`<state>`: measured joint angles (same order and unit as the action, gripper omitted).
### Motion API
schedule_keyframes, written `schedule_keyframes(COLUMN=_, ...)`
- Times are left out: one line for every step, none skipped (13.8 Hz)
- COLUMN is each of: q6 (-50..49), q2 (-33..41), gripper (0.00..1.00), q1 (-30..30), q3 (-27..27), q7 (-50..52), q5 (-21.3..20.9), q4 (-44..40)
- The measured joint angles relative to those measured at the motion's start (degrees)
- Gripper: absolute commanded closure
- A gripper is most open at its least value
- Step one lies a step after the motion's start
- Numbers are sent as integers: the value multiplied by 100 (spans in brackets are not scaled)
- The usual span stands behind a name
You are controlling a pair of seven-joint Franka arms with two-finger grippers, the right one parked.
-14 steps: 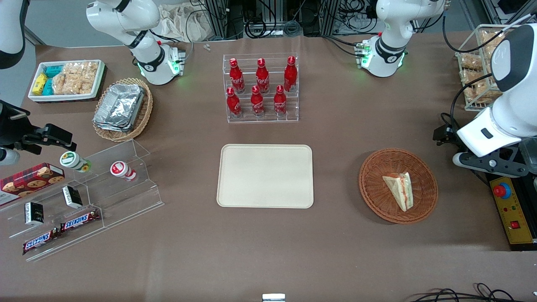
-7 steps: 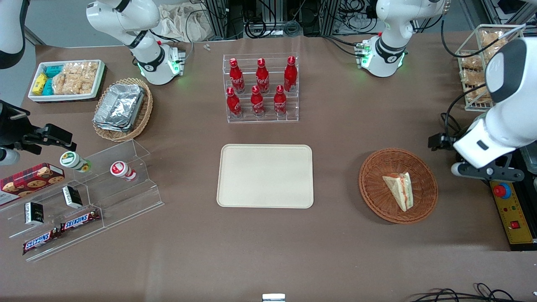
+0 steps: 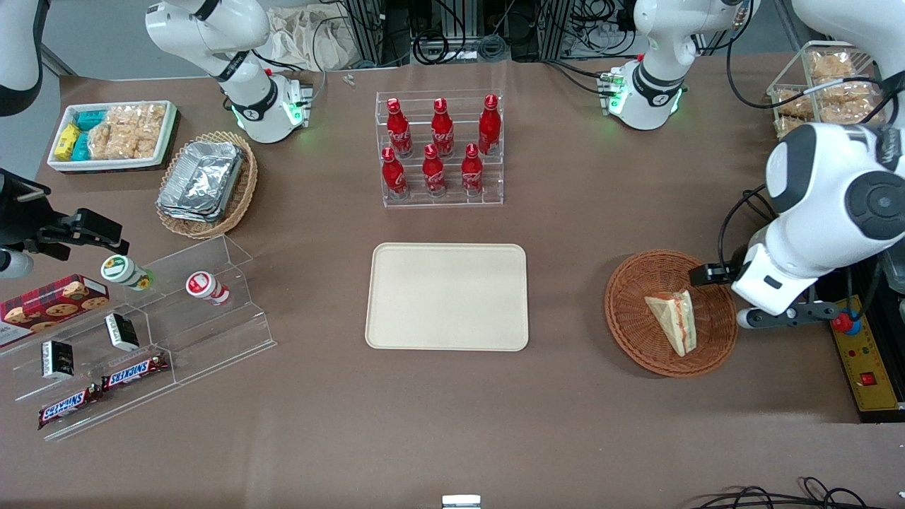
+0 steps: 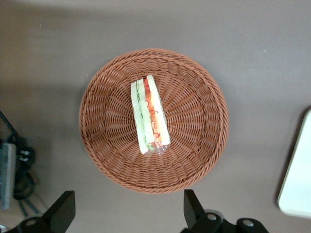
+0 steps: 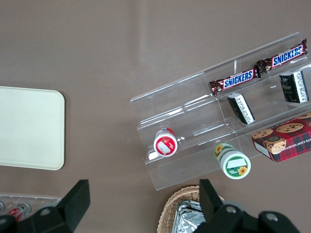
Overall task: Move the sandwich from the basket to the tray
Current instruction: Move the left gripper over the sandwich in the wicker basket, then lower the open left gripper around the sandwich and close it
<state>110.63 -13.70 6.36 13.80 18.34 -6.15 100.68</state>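
You've got six red bottles [image 3: 439,150] racked, foil trays [image 3: 201,181] in tan wicker, Snickers bars [image 3: 102,389] on acrylic steps.

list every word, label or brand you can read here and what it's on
"SNICKERS": on each of the two bars on the clear stand.
Red bottles: white script, too small to read.
Cookie box, cups, dark packets: unreadable.
Sandwich, basket, tray: no text.
Claw, open above the basket: no text.
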Motion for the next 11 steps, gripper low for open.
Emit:
schedule_keyframes(q6=291, q2=-1, gripper=0, q1=4, q3=-10, q7=150, q5=0, q4=223)
schedule_keyframes(q6=619, q2=-4, gripper=0, q1=10, q3=-22, q7=241, q5=-1, q4=460)
schedule_keyframes(q6=907, q2=-6, gripper=0, q1=17, q3=-33, q7=292, q5=-2, q4=684)
schedule_keyframes(q6=1106, q2=-11, gripper=0, q1=23, q3=-42, q7=316, q5=-3, q4=871)
schedule_keyframes(q6=1238, q2=-23, gripper=0, q1=30, q3=-49, q7=330, q5=-3, q4=1000)
schedule_keyframes(q6=1341, q2=-51, gripper=0, q1=35, q3=-63, q7=353, q5=-4, q4=1072)
schedule_keyframes(q6=1420, q2=-101, gripper=0, q1=43, q3=-90, q7=399, q5=-4, q4=1104)
schedule_keyframes(q6=1505, q2=-171, gripper=0, q1=52, q3=-120, q7=469, q5=-5, q4=1117)
schedule_keyframes(q6=1590, q2=-264, gripper=0, q1=56, q3=-145, q7=538, q5=-5, q4=1123)
schedule_keyframes(q6=1648, q2=-362, gripper=0, q1=56, q3=-159, q7=598, q5=-5, q4=1124)
schedule_keyframes(q6=1689, q2=-456, gripper=0, q1=56, q3=-161, q7=643, q5=-7, q4=1124)
